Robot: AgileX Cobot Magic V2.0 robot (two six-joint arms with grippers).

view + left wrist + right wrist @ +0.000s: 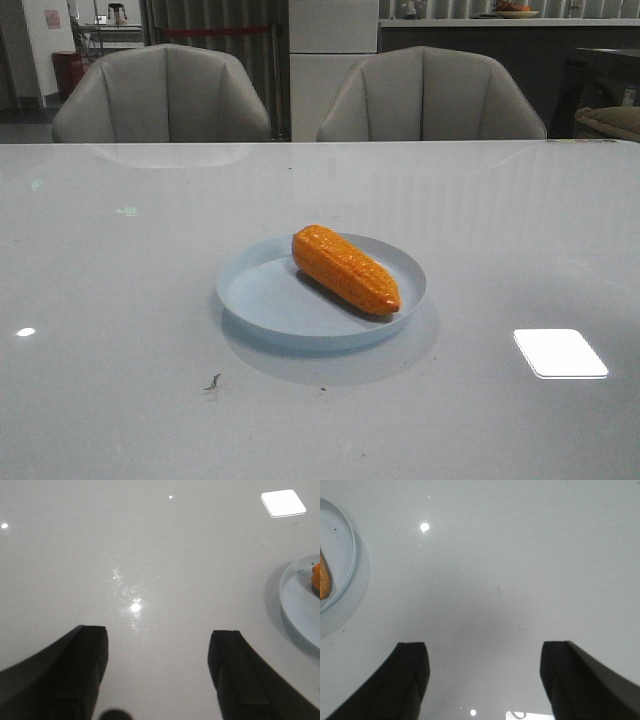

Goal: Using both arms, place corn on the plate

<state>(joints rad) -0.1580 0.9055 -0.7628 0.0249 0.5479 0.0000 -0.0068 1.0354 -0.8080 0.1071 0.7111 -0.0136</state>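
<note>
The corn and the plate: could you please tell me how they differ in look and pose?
The corn is bright orange, whereas the plate is pale blue. The corn is long, tapered and bumpy with kernel rows; the plate is round, shallow and smooth. The corn lies diagonally on its side towards the plate's right half, its narrow end nearer the camera, while the plate sits flat on the table. Both look glossy, and neither is touched by any fingers.

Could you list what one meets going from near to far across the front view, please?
Small dark speck on the table → plate with the corn lying on it → bare glossy table → two grey chairs behind the far edge.
</note>
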